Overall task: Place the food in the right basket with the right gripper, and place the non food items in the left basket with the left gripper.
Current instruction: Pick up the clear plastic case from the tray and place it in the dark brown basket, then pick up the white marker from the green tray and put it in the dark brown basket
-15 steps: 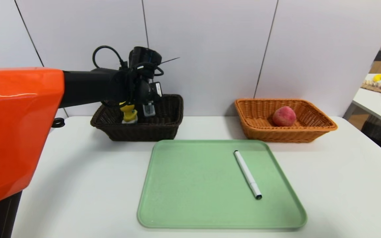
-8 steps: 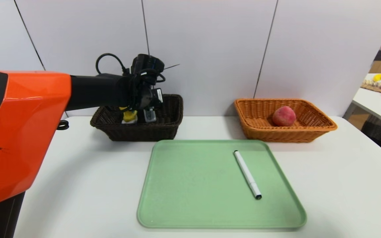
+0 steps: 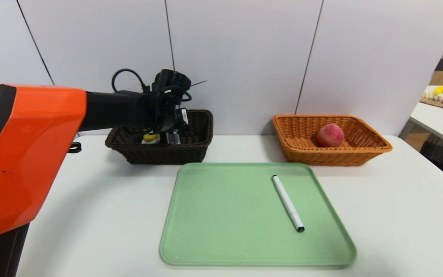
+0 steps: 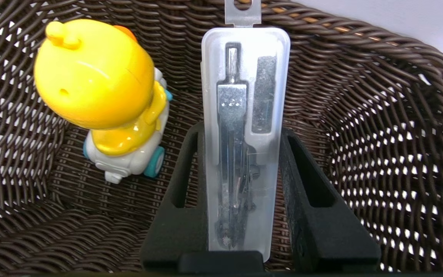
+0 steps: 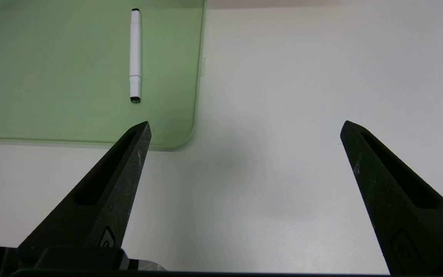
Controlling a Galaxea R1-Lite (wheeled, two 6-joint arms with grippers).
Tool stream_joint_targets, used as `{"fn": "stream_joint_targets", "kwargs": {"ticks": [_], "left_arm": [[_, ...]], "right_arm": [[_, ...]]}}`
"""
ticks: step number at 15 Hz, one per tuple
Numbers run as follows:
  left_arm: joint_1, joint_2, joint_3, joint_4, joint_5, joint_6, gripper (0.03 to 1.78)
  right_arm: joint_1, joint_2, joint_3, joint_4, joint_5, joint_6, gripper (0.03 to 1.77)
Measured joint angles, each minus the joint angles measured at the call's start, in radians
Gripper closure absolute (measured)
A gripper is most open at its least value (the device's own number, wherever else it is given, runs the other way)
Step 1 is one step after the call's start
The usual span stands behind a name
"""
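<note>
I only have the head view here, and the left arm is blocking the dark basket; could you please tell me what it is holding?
Observer: The left end effector is shut on a clear plastic case with a metal tool inside.
Operator: Is the duck toy underneath it?
Observer: No, the duck toy stands upright beside the case, inside the dark basket.
Operator: And the right arm?
Observer: The right end effector is open above bare table, near the green tray's corner.

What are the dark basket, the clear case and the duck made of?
The dark basket looks like woven wicker or plastic rattan: round strands with gaps. The case seems frosted, see-through plastic, with metal tools showing inside. The duck looks like hard glossy plastic, with bright highlights.
</note>
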Motion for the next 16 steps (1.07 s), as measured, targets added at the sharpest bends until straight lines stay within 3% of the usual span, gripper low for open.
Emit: {"fn": "stream_joint_targets", "kwargs": {"ticks": [2,8,12,16], "left_arm": [[0.003,0.001,0.003,0.002,0.0,0.0,1.25],[0.004,0.002,0.004,0.001,0.001,-0.002,0.67],[0.005,-0.019,-0.005,0.005,0.001,0.016,0.45],[0.002,-0.132,-0.033,0.043,0.001,0.174,0.31]], "right_arm": [[0.0,-0.001,0.0,0.0,-0.001,0.0,0.1],[0.0,-0.003,-0.002,0.001,-0.003,0.0,0.1],[0.0,-0.004,-0.012,0.0,-0.005,-0.001,0.1],[0.004,0.016,-0.089,0.001,0.003,-0.011,0.1]]}}
